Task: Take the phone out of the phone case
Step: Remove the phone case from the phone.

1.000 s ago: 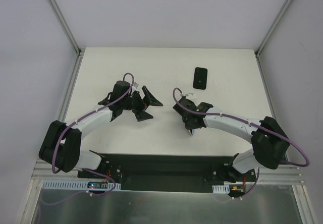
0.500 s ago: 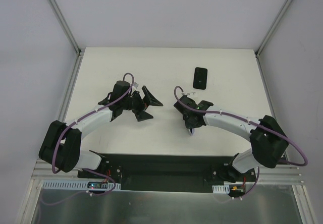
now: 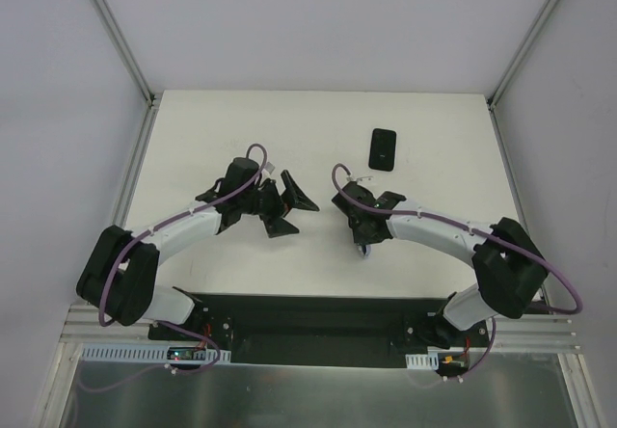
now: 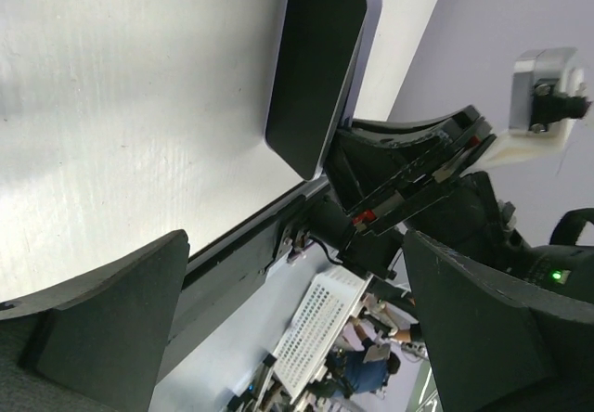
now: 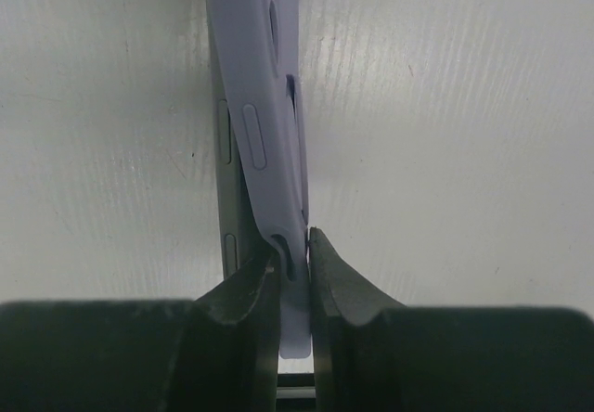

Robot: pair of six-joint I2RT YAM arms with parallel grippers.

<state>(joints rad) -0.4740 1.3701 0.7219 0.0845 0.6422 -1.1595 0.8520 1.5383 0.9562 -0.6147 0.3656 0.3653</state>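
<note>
My right gripper [image 3: 364, 237] is shut on the bottom edge of the lavender phone case [image 5: 269, 106], which stands on its long edge on the table. In the right wrist view the fingertips [image 5: 295, 245] pinch the case lip, and the dark phone [image 5: 227, 199] shows peeled away on the left side. In the left wrist view the phone's dark screen [image 4: 316, 69] faces my left gripper [image 4: 297, 338], with the lavender rim behind it. My left gripper [image 3: 294, 211] is open and empty, a short way left of the case.
A black phone-shaped object [image 3: 383, 148] lies flat at the back right of the white table [image 3: 212, 129]. Metal frame posts [image 3: 116, 33] rise at the table's back corners. The black base plate [image 3: 308, 317] runs along the near edge.
My left gripper has moved a little to the right and nearer, towards the held case, still open. The right gripper has barely moved and keeps its grip.
</note>
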